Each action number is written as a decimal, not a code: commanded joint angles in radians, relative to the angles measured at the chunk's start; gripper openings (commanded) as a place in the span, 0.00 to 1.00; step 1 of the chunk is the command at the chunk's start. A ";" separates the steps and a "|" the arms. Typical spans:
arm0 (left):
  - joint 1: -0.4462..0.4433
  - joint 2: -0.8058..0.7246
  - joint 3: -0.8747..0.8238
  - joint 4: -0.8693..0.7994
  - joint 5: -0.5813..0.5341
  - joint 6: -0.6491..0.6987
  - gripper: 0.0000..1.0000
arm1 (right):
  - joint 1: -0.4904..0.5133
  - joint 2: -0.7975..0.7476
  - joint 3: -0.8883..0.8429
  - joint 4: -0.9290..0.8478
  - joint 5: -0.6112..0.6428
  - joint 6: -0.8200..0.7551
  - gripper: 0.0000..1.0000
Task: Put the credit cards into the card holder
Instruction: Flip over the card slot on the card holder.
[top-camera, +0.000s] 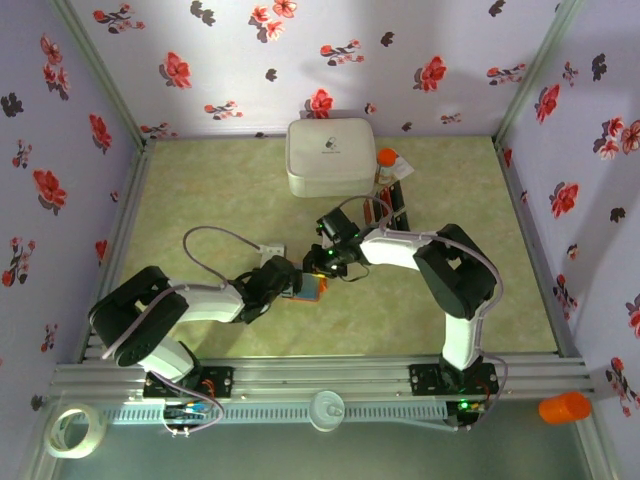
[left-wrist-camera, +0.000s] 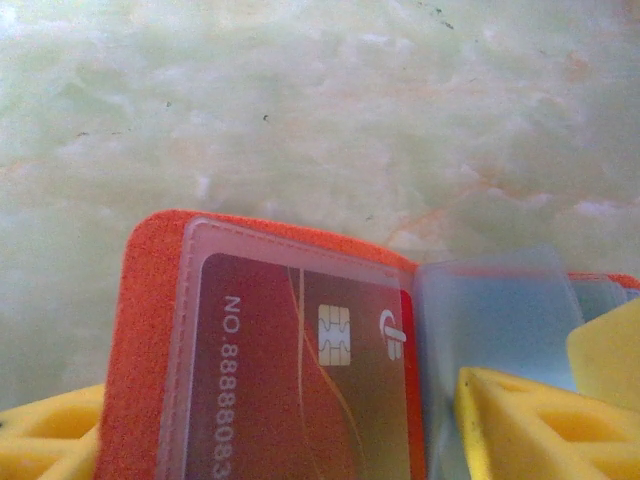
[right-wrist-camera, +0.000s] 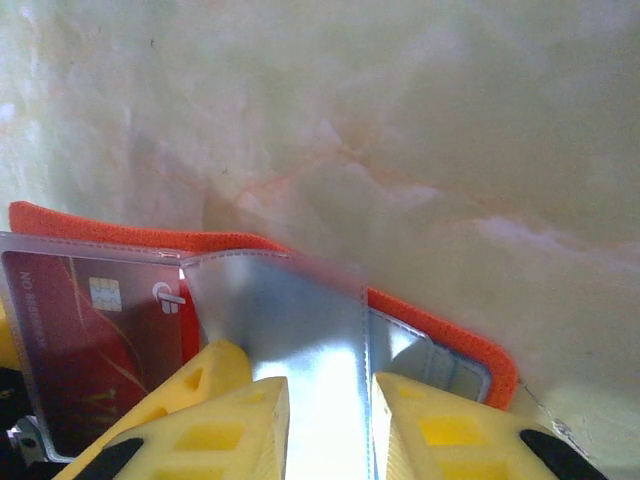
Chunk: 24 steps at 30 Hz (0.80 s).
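The orange card holder (top-camera: 311, 288) lies open mid-table between both arms. A red credit card (left-wrist-camera: 300, 380) sits in the clear sleeve over its left half (left-wrist-camera: 150, 330). My left gripper (left-wrist-camera: 280, 385) straddles that half: one yellow finger (left-wrist-camera: 40, 430) is against the orange edge, the other (left-wrist-camera: 530, 420) rests on the blue-grey sleeves at the fold. My right gripper (right-wrist-camera: 330, 400) stands narrowly open around a raised clear sleeve leaf (right-wrist-camera: 310, 330). The holder's orange right edge (right-wrist-camera: 450, 335) and the red card (right-wrist-camera: 90, 340) flank it. From above, the left gripper (top-camera: 287, 283) and right gripper (top-camera: 325, 268) meet over the holder.
A large white rounded case (top-camera: 330, 157) stands at the back. Right of it is a dark stand (top-camera: 392, 195) with thin reddish pieces I cannot make out. A tape roll (top-camera: 75, 430) and an orange cup (top-camera: 565, 407) lie off the table in front.
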 joint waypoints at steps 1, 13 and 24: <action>-0.015 0.103 -0.051 -0.088 0.275 -0.046 0.70 | 0.000 0.018 -0.014 0.115 -0.057 0.051 0.27; -0.015 0.081 -0.043 -0.104 0.274 -0.045 0.72 | -0.026 0.023 -0.070 0.304 -0.133 0.186 0.21; -0.009 -0.119 -0.027 -0.169 0.241 -0.043 0.90 | -0.028 0.022 -0.079 0.329 -0.130 0.217 0.21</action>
